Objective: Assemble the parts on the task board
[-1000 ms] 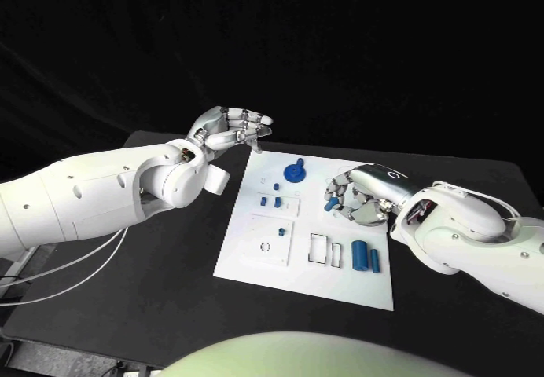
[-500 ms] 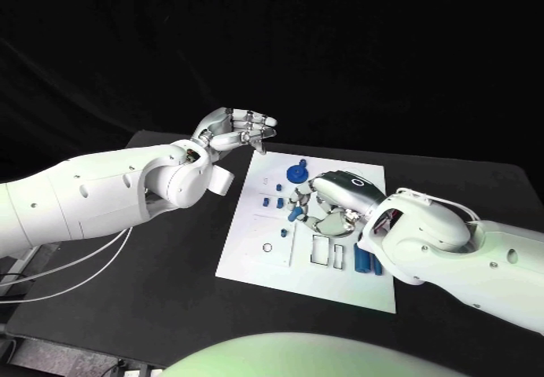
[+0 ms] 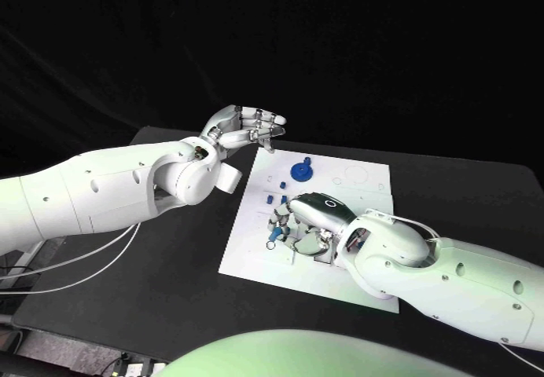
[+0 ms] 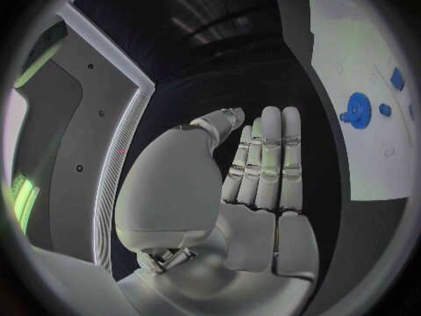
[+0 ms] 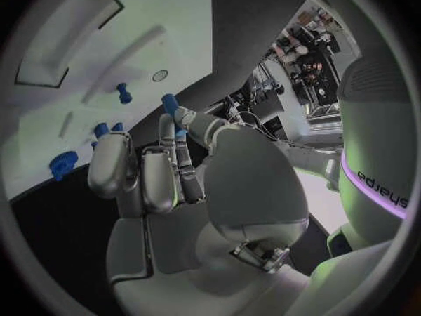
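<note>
Right hand [image 3: 304,224] sliding leftward over the board [image 3: 365,174] since earlier – I'm pinching a blue part [image 5: 170,103], seeking its socket – left hand [image 3: 240,126] idling empty, fingers loosely curled

A: Right hand [image 3: 297,224]?
B: Low over the middle of the white task board [image 3: 351,174], fingers curled around a small blue part [image 3: 276,232] at the fingertips (grip partly hidden by the hand itself).
A: Left hand [image 3: 241,127]?
B: Raised beyond the board's far left corner, fingers curled in, holding nothing.
A: Other parts?
B: Round blue gear-like piece [image 3: 302,170] near the far edge; small blue pegs [image 3: 272,199] just beside the right hand.
</note>
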Tool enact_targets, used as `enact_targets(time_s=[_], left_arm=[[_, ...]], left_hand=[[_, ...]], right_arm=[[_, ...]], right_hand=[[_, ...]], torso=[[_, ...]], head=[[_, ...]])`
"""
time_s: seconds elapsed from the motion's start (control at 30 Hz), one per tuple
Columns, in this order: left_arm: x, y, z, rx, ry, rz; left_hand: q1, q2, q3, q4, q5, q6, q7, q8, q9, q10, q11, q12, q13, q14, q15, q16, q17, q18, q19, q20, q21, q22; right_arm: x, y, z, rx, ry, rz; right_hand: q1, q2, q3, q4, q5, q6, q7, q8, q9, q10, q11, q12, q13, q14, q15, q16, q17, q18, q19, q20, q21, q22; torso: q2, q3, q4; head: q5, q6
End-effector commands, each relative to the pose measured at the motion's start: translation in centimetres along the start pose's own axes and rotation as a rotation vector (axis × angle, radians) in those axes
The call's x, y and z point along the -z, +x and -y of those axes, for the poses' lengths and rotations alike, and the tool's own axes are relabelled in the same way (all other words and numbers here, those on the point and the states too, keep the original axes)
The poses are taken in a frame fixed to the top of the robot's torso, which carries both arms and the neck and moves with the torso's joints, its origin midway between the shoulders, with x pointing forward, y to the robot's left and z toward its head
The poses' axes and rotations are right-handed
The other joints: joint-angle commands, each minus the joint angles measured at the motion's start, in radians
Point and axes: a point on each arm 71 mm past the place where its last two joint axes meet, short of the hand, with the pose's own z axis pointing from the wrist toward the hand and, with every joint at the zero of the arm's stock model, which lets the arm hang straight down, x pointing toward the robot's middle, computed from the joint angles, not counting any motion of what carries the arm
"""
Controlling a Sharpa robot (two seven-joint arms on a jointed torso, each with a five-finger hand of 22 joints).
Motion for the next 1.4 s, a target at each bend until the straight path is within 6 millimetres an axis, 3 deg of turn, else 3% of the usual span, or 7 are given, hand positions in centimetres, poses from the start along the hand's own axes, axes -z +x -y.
enact_targets(time_s=[0.03, 0.8, 1.4], left_arm=[[-0.1, 0.4, 0.1, 0.015, 0.005, -0.019], [-0.2, 0.5, 0.1, 0.016, 0.005, -0.023], [-0.1, 0.5, 0.1, 0.017, 0.004, -0.023]], left_hand=[[0.002, 0.01, 0.0, -0.006, 0.006, -0.006, 0.001, 0.0, -0.001, -0.007, -0.003, 0.006, 0.001, -0.01, 0.0, -0.001, 0.001, 0.013, -0.008, 0.0, 0.002, 0.001], [0.002, 0.01, 0.0, -0.006, 0.006, -0.006, 0.001, 0.0, -0.001, -0.007, -0.003, 0.006, 0.001, -0.01, 0.0, -0.001, 0.001, 0.013, -0.008, 0.0, 0.002, 0.001], [0.002, 0.01, 0.0, -0.006, 0.006, -0.006, 0.001, 0.0, -0.001, -0.007, -0.003, 0.006, 0.001, -0.01, 0.0, -0.001, 0.001, 0.013, -0.008, 0.0, 0.002, 0.001]], right_arm=[[-0.3, 0.7, -0.1, 0.015, -0.018, -0.007], [-1.1, 2.7, 1.0, 0.019, 0.008, -0.06], [-1.5, 3.5, 1.0, 0.051, 0.028, -0.087]], right_hand=[[-0.006, 0.001, 0.0, 0.008, 0.002, 0.013, 0.006, 0.001, 0.022, 0.007, -0.001, -0.003, -0.001, 0.009, -0.002, 0.002, 0.001, -0.012, 0.006, -0.001, -0.005, 0.08], [-0.007, 0.002, 0.001, 0.008, 0.004, 0.012, 0.006, 0.001, 0.023, 0.008, -0.002, -0.005, -0.002, 0.01, -0.003, 0.002, 0.002, -0.013, 0.008, -0.001, -0.001, 0.082], [-0.008, 0.003, 0.001, 0.008, 0.004, 0.013, 0.005, 0.001, 0.024, 0.01, -0.002, -0.006, -0.002, 0.01, -0.003, 0.001, 0.001, -0.013, 0.008, -0.001, -0.002, 0.082]], torso=[[0.0, 0.0011, -0.001], [-0.002, 0.0001, -0.0014], [-0.001, 0.0003, -0.0017]], head=[[0.002, -0.004], [0.01, -0.017], [0.011, -0.018]])
